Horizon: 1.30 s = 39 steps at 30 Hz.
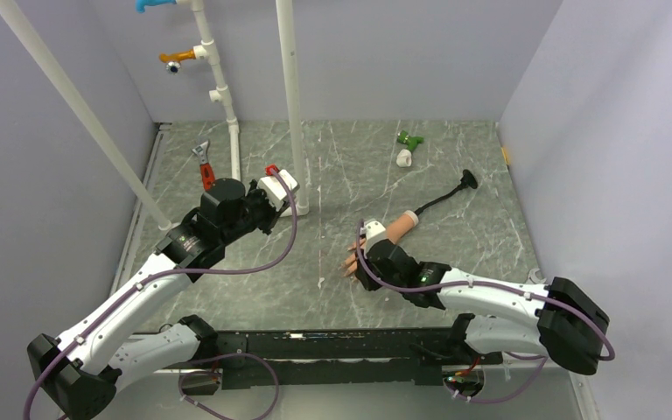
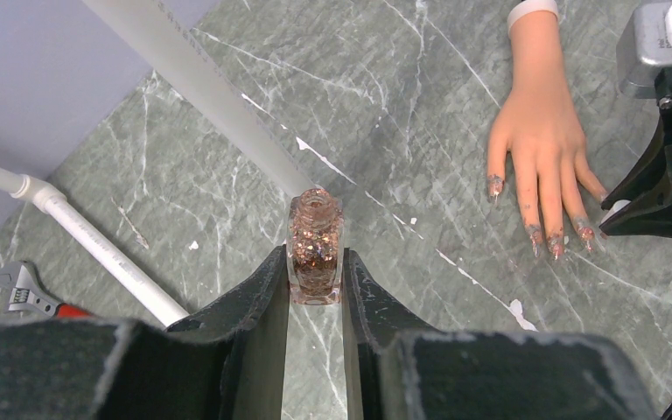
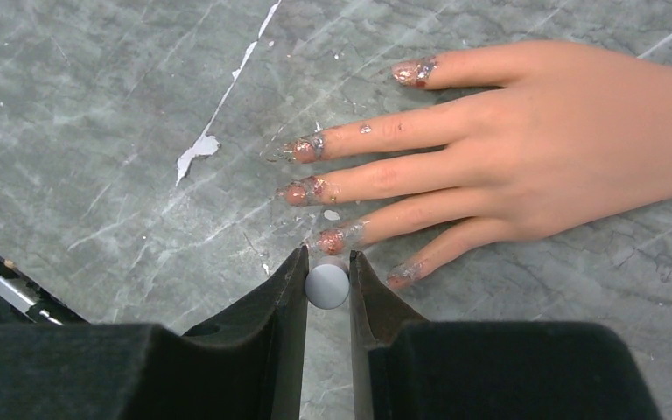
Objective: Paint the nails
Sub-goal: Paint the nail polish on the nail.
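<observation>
Nails [image 3: 302, 149] on the peach mannequin hand [image 3: 534, 166] are showing coppery glitter polish, smeared past the tips onto the skin. We are seeing the hand lying palm down on the grey-green marbled surface [image 3: 96, 131], fingers spread, near the middle of the top view, with its wrist stub pointing toward the far right. Right end effector [image 3: 326, 262] is clenching a small white round cap [image 3: 326, 286], seen end-on, just beside one of the lower fingertips in its wrist view. We cannot tell whether a brush is touching that nail. Left end effector [image 2: 315, 267] is grasping an uncapped glitter polish bottle [image 2: 315, 236], well apart from the hand and near a slanted white pipe [image 2: 201, 87]. A red-handled wrench [image 2: 31, 297] is lying beside another pipe.
</observation>
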### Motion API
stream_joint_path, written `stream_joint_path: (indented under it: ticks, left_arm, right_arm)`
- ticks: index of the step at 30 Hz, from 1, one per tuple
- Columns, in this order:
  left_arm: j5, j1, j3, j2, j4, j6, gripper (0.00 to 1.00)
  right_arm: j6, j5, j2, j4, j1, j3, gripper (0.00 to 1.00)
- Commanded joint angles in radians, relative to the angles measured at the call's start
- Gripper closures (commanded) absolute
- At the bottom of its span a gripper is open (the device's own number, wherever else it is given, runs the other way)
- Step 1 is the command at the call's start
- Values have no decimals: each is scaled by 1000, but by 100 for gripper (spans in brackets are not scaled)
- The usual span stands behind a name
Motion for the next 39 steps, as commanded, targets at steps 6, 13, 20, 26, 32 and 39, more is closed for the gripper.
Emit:
stream_joint_path:
  ticks: [6, 13, 20, 26, 32, 39]
  left_arm:
    - [-13, -6, 37, -5, 27, 16, 100]
    - [-17, -7, 35, -7, 28, 18, 100]
    - [-15, -7, 35, -7, 30, 17, 100]
    - [-17, -7, 35, -8, 30, 18, 100]
    - [-19, -8, 35, -6, 29, 18, 100]
    - [-18, -8, 34, -7, 30, 18, 100]
  right_arm:
    - [-15, 14, 43, 51, 4, 46, 100]
    - [-30, 8, 70, 64, 3, 66, 100]
    - [-30, 8, 88, 72, 2, 73, 100]
    - [-35, 9, 99, 72, 2, 78, 100]
    - [-38, 11, 100, 72, 1, 85, 100]
    - [-42, 16, 89, 72, 2, 88, 100]
